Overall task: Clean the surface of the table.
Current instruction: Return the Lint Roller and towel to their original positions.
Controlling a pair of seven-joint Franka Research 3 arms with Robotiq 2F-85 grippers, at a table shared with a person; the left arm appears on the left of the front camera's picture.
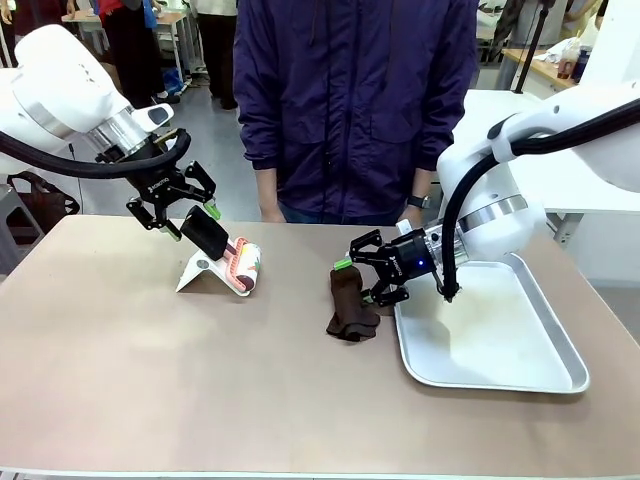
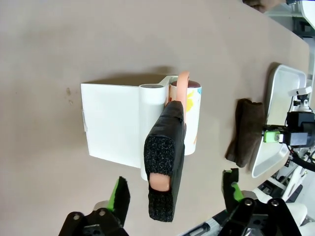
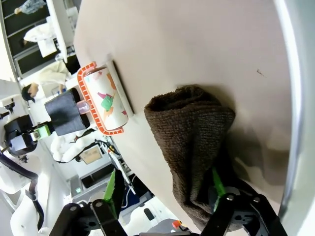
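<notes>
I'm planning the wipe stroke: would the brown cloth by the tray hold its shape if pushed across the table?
Probably not. The cloth lies crumpled in soft folds, so it likely bunches or drags unevenly. Its looped terry surface suggests it grips the table rather than slides.

You're looking at a matte taupe-brown table (image 1: 150, 390) with a thin pale front edge. On it lies a dark brown cloth (image 1: 350, 310) beside a shiny steel tray (image 1: 560, 340). The lint roller (image 1: 245, 265) shows a white roll printed with orange, green and red patches, an orange frame, a black foam-wrapped handle and a white stand (image 1: 205, 275). Both arms are white, and the left gripper (image 1: 175, 205) and right gripper (image 1: 375, 275) are black with green pads. The person (image 1: 350, 100) wears a dark navy jacket.
</notes>
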